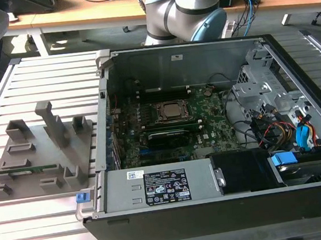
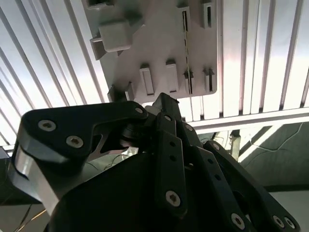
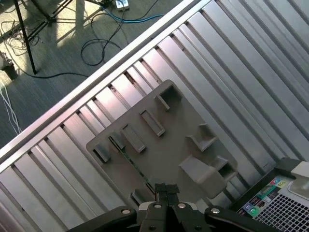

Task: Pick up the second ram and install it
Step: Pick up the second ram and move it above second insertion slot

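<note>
Hovering over the tray: the gripper (image 3: 166, 189) hangs above the grey slotted tray (image 3: 164, 140), pointing down at it.
Fingers: in the first wrist view the two black fingers (image 3: 161, 191) stand tip against tip, closed, with nothing between them.
Second ram: the thin green stick (image 3: 130, 162) lies on edge in a long slot of the tray, not in the fingers. In the exterior view it shows as a green strip (image 1: 27, 169) along the tray's near side. In the second wrist view it is a narrow line (image 2: 185, 48) between small upright blocks.
Gap: the fingertips are clear of the stick; how high above it they hang I cannot tell.
Tray: it rests flat on the slatted metal worktop (image 1: 55, 213), to the exterior view's left of the open computer case (image 1: 205, 210) and just beside it.
Case: it lies with its side off, the large green motherboard (image 1: 208, 132) facing up inside.
Motherboard: a processor socket (image 1: 171, 112) sits near its middle, and a long dark stick (image 1: 165, 135) stands in a slot just in front of that socket.
Power supply: the grey box (image 1: 162, 186) fills the left part of the case's near edge.
Arm: its grey and pale blue joints (image 1: 193, 0) rise behind the case.
</note>
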`<state>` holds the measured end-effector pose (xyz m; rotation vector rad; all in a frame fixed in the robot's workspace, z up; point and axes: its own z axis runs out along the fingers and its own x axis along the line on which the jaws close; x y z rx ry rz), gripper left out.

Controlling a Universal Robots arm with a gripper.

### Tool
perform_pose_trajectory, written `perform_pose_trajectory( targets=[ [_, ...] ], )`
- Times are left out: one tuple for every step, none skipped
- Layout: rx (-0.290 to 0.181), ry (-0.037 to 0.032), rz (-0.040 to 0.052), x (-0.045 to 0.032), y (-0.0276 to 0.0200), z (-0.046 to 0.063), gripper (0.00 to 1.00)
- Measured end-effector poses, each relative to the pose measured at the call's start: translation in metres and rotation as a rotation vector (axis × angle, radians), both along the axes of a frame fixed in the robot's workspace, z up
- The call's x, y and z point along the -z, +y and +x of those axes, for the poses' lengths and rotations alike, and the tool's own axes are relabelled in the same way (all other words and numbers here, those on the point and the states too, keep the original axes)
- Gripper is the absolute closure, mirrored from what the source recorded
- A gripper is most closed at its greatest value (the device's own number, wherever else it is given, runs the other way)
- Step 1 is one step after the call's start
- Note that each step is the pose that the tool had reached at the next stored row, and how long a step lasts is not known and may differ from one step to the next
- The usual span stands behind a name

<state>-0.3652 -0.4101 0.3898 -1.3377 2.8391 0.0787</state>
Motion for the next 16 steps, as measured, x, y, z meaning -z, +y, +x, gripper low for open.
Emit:
perform_pose_trajectory(
  targets=[
    [-0.018, -0.0001, 0.0001, 0.0, 0.0, 0.0, 0.89],
    [-0.034, 0.0, 0.0, 0.0, 0.0, 0.0, 0.89],
    [-0.047, -0.0001, 0.0, 0.0, 0.0, 0.0, 0.89],
    [-0.054, -0.0001, 0.0, 0.0, 0.0, 0.0, 0.89],
    [-0.064, 0.0, 0.0, 0.0, 0.0, 0.0, 0.89],
    [-0.084, -0.0001, 0.0001, 0.0, 0.0, 0.0, 0.89],
    [-0.103, -0.0001, 0.0, 0.0, 0.0, 0.0, 0.89],
    [-0.115, 0.0, 0.0, 0.0, 0.0, 0.0, 0.89],
    [-0.125, -0.0001, 0.0, 0.0, 0.0, 0.0, 0.89],
    [-0.139, 0.0, 0.0, 0.0, 0.0, 0.0, 0.89],
    [-0.154, -0.0001, 0.0, 0.0, 0.0, 0.0, 0.89],
    [-0.162, -0.0001, 0.0, 0.0, 0.0, 0.0, 0.89],
    [-0.171, -0.0001, 0.0, 0.0, 0.0, 0.0, 0.89],
    [-0.187, -0.0001, 0.0, 0.0, 0.0, 0.0, 0.89],
    [-0.205, -0.0001, 0.0, 0.0, 0.0, 0.0, 0.89],
    [-0.217, 0.0, 0.0, 0.0, 0.0, 0.0, 0.89]
  ],
)
